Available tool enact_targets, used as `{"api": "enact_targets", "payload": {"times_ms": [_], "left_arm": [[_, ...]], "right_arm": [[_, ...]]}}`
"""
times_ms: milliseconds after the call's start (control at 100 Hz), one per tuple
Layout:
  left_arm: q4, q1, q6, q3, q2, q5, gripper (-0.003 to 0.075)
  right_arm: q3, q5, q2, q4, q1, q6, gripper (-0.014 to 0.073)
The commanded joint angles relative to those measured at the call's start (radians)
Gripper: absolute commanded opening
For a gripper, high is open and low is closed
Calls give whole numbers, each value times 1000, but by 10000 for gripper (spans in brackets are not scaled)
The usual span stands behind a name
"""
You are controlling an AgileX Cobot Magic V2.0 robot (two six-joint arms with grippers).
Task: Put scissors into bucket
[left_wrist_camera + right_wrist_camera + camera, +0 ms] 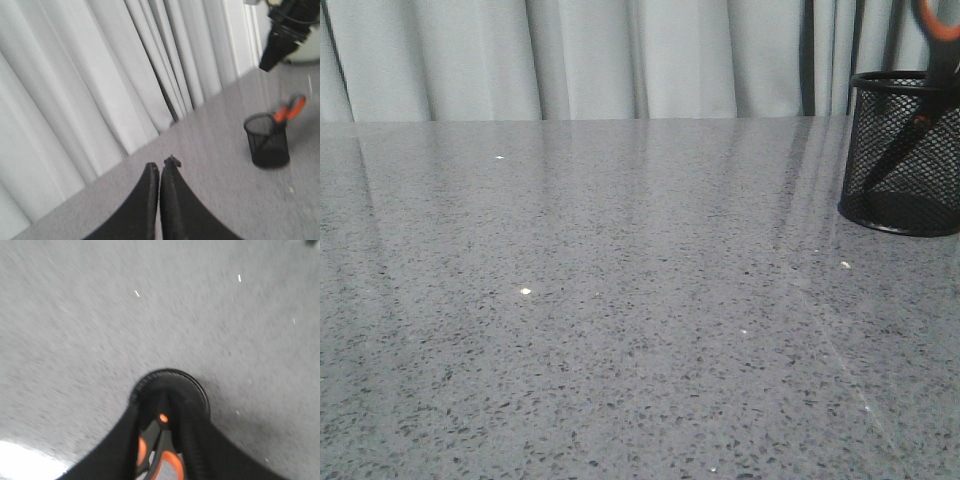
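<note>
The black mesh bucket (890,195) stands at the table's far right. The scissors (938,20) stand in it, blades down, with the orange-lined handles sticking out above the rim and leaning to one side. Both also show in the left wrist view, bucket (266,145) and scissors (291,109). My right gripper (164,407) hangs straight above the bucket (197,386), jaws apart, with the scissors' handles (170,460) seen between them. The left wrist view shows it (267,60) clear above the handles. My left gripper (161,164) is shut and empty, far from the bucket.
A grey speckled table (620,300) spreads to the left of the bucket. Pale curtains (570,60) hang along its far edge. A few small white specks (525,291) lie on the surface.
</note>
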Motion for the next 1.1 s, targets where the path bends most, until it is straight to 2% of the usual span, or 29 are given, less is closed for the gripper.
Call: {"api": "enact_targets", "payload": {"times_ms": [0, 50, 180, 350, 520, 600, 790, 1090], "left_arm": [[47, -7, -59, 53, -24, -150, -20], [47, -7, -59, 101, -46, -159, -20], [47, -7, -60, 222, -110, -176, -20], [57, -7, -75, 360, -155, -307, -20], [64, -7, -84, 430, -152, -370, -20], [51, -7, -84, 435, -152, -369, -20], [44, -7, -84, 435, -152, -372, -20], [44, -7, -84, 435, -152, -370, -20]], "right_arm": [[25, -100, -121, 28, 1, -1, -33], [101, -137, -191, 28, 0, -1, -74], [329, -260, -392, 22, 2, -1, -55], [647, -429, -658, 10, 2, -1, -55], [907, -704, -912, 6, 2, -3, -55], [988, -779, -1015, 6, 2, -3, -55], [1036, -770, -1105, 17, 2, -3, -55], [1036, -767, -1109, 26, 2, -3, -56]]}}
